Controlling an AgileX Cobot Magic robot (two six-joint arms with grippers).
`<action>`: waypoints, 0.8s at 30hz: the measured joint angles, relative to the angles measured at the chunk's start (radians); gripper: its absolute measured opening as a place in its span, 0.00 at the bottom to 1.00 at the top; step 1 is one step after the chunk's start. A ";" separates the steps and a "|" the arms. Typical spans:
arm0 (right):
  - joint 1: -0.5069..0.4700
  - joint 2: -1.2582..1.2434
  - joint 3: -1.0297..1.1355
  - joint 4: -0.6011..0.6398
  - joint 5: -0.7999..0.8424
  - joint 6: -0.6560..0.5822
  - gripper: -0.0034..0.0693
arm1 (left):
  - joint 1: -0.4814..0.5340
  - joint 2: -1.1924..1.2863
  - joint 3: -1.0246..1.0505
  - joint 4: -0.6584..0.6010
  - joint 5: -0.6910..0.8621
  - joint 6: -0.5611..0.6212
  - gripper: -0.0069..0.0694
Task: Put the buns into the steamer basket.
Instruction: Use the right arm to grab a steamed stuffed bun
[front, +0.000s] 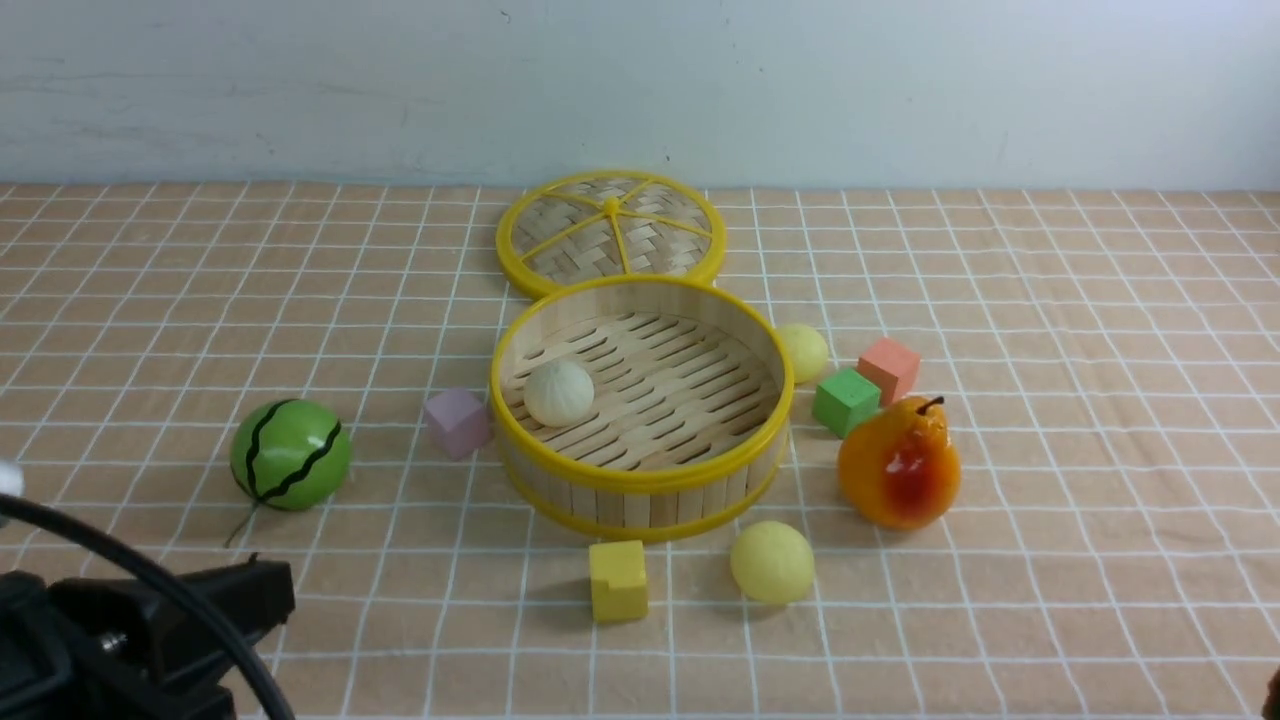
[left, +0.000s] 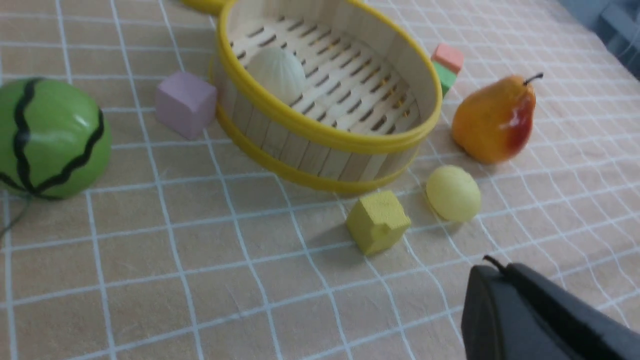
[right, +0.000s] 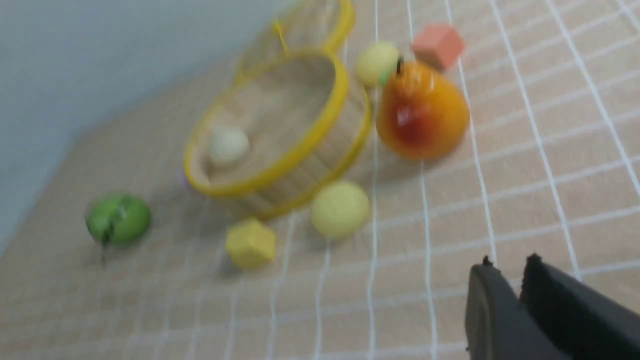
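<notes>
Buns total three: one off-white bun (front: 559, 393) inside the steamer basket (front: 640, 482), toward 9 o'clock on its floor, and two pale yellow ones outside it, the near yellow bun (front: 772, 562) at 5 o'clock and the far yellow bun (front: 803, 352) at 3 o'clock. Cubes total four, located from the basket's centre: purple cube (front: 457, 422) at 9 o'clock, yellow cube (front: 618, 580) at 6 o'clock, green cube (front: 846, 401) and salmon cube (front: 889, 369) near 3 o'clock. Single items: one steamer basket, one lid (front: 610, 232) at 12 o'clock, one striped melon (front: 290, 455) at 9 o'clock, one pear (front: 900, 463) at 4 o'clock.
</notes>
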 joint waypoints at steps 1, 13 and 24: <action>0.000 0.072 -0.057 -0.020 0.053 -0.028 0.10 | 0.000 -0.002 0.002 -0.002 -0.011 0.002 0.07; 0.361 1.017 -0.600 -0.251 0.196 -0.044 0.05 | 0.000 -0.065 0.003 -0.011 -0.010 0.071 0.07; 0.557 1.451 -0.983 -0.478 0.190 0.142 0.16 | 0.000 -0.108 0.003 -0.018 0.048 0.089 0.07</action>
